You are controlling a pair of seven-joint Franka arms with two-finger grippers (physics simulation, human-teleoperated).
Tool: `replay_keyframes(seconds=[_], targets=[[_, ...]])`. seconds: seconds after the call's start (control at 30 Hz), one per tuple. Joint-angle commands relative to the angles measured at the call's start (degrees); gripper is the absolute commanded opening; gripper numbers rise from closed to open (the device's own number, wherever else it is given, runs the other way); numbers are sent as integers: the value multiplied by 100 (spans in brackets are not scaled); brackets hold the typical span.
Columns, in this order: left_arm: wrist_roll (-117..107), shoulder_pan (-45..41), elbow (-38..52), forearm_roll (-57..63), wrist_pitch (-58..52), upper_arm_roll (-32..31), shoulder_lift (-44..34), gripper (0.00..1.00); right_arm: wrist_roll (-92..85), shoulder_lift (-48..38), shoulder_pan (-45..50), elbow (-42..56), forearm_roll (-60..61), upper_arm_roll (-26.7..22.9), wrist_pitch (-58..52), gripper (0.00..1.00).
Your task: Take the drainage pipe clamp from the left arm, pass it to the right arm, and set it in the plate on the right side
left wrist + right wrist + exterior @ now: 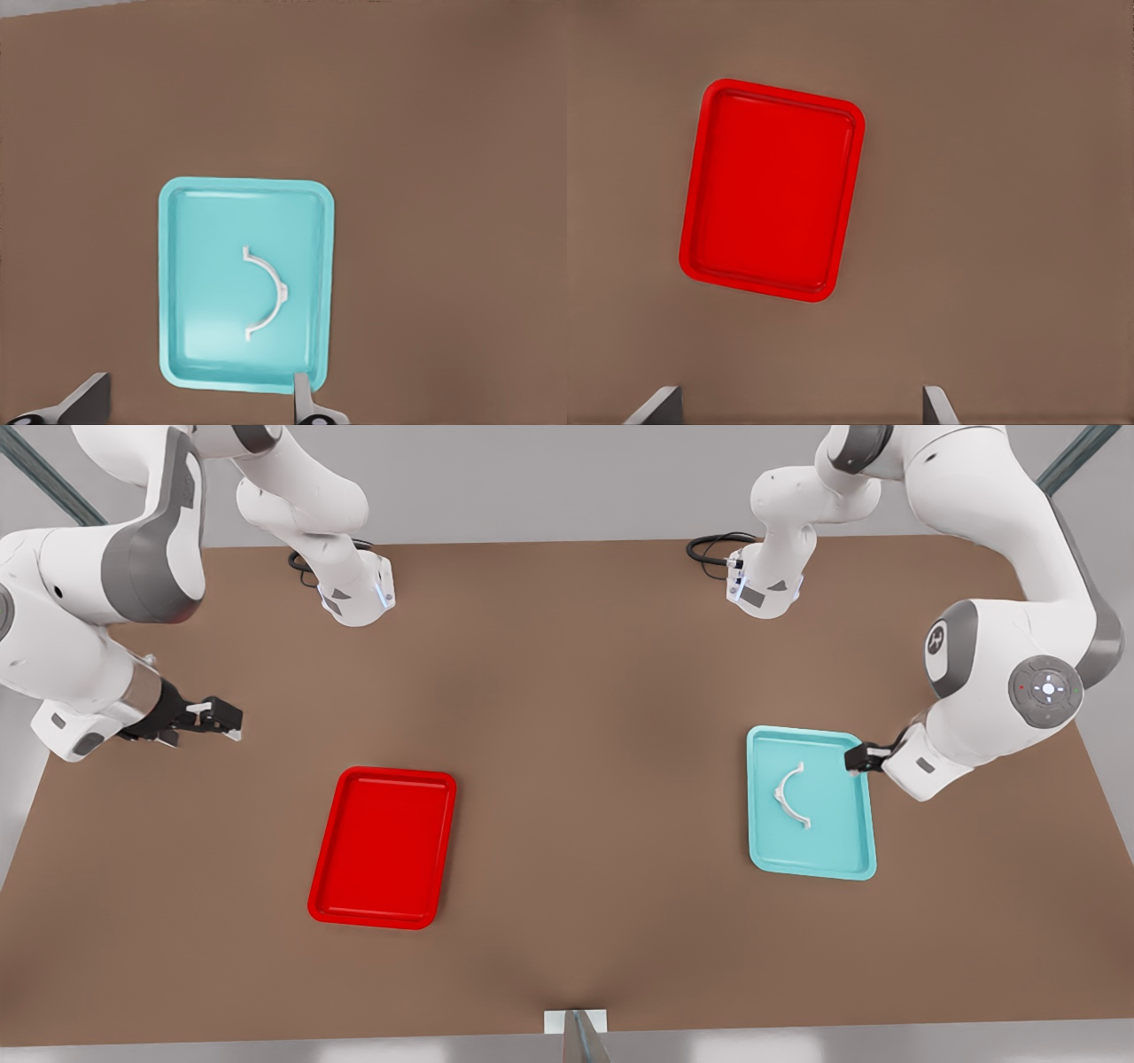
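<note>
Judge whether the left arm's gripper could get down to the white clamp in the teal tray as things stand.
Probably yes. The left gripper hangs open at the teal tray's edge, and the clamp lies alone inside with nothing over it. The right gripper waits open, far off near the red tray.

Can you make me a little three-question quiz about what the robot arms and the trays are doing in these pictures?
1. True or false: the drainage pipe clamp lies in the red plate.
2. Which hand is nearer the clamp? A) the left hand B) the right hand
3. Fill in: both hands have their fingers ____, holding nothing.

Key:
1. False. The clamp lies in the teal tray, on the front view's right; nothing lies in the red plate.
2. A. The left hand sits at the teal tray's edge, while the right hand waits above the table near the red plate.
3. Open.
</note>
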Motion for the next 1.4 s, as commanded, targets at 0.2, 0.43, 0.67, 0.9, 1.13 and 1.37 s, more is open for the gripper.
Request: replay_keyframes(seconds=[0.2, 0.43, 0.67, 0.9, 1.13, 1.37], targets=[[-2380, 484, -1543, -335, 3206, 141, 665, 100, -31, 28, 95, 33, -29, 37, -12, 100], [-6185, 229, -3337, 350, 4051, 203, 314, 100, -31, 28, 95, 15, -29, 37, -12, 100], [-7522, 150, -3996, 280, 4965, 203, 542, 100, -84, 37, 69, 6, -20, 28, -12, 100], [-7461, 150, -3952, 333, 5272, 203, 1034, 100, -110, 46, 60, 6, -20, 28, -12, 100], [-6564, 211, -3944, 350, 5202, 212, 1192, 100, -119, 46, 51, -3, -11, 20, -21, 100], [-6573, 194, -3926, 350, 5202, 221, 1272, 85, -207, 46, 33, -3, -2, -15, -21, 100]])
